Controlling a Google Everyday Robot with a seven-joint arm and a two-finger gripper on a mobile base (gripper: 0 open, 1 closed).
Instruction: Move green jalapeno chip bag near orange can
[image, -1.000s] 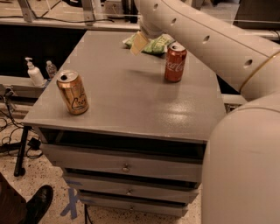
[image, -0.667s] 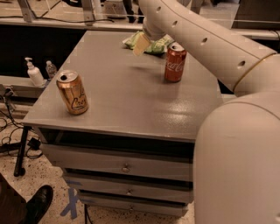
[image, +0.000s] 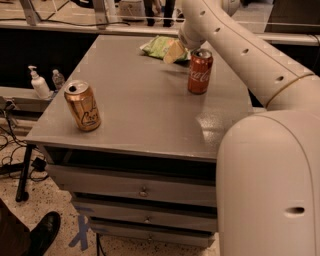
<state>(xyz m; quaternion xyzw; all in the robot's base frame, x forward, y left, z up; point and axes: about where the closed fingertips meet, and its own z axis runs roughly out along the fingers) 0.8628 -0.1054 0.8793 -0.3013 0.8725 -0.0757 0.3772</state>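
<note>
I see a grey cabinet top (image: 145, 112) with drawers (image: 144, 190) below it, on a speckled floor (image: 12, 215). At the far edge the gripper (image: 174, 50) sits against the green jalapeno chip bag (image: 155, 46), which lies on the top; whether it has hold of the bag I cannot tell. A red Coca-Cola can (image: 200, 71) stands just beside them. The orange can (image: 83, 106) stands upright near the front left corner, well apart from the bag. A pump bottle (image: 38, 84) stands on a ledge to the left, and a dark shoe (image: 44, 233) shows on the floor.

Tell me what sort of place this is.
Probably a lab or workroom: a grey drawer cabinet as table, loose cables on the speckled floor, a pump bottle beside it. The gripper is at the green jalapeno chip bag at the far edge.
</note>
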